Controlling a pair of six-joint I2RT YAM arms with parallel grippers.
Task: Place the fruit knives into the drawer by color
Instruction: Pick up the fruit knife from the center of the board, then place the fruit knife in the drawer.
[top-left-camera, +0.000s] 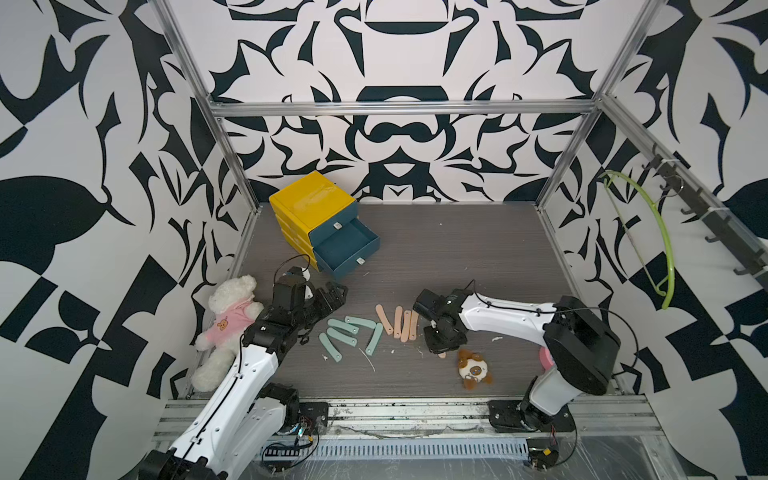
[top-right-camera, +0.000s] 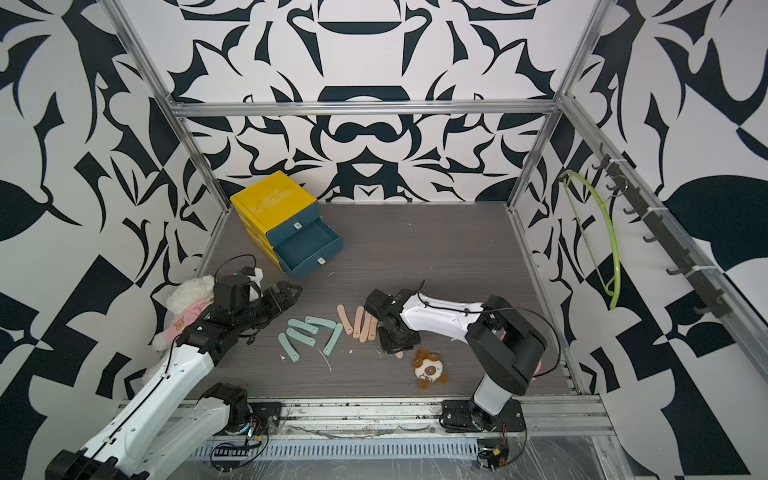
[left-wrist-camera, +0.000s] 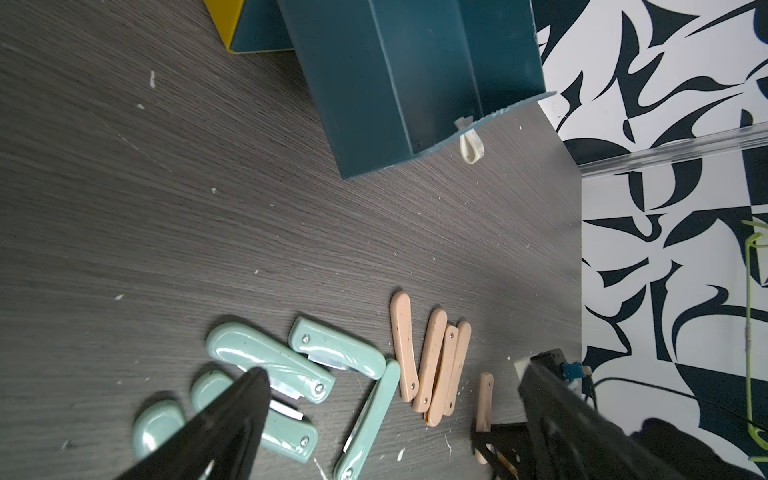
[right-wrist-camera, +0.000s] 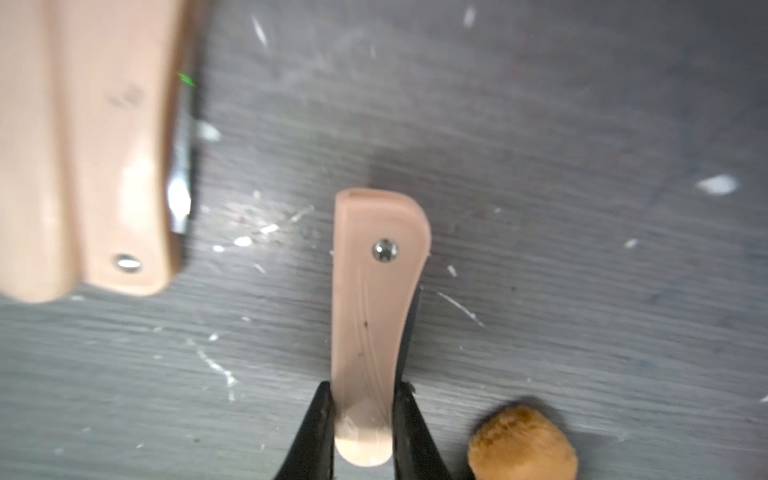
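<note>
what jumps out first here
The yellow cabinet stands at the table's back left, with a blue drawer pulled open. Mid-table lie teal knives beside peach knives. The right gripper pinches a lone peach knife, next to a small brown plush toy.

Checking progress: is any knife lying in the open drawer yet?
No, the open blue drawer shows only its bare floor in a top view.

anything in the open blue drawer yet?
Looks empty: the open drawer shows a bare blue floor in both top views. The strip just behind its front wall is hidden, and the closed drawer above can't be checked.
</note>
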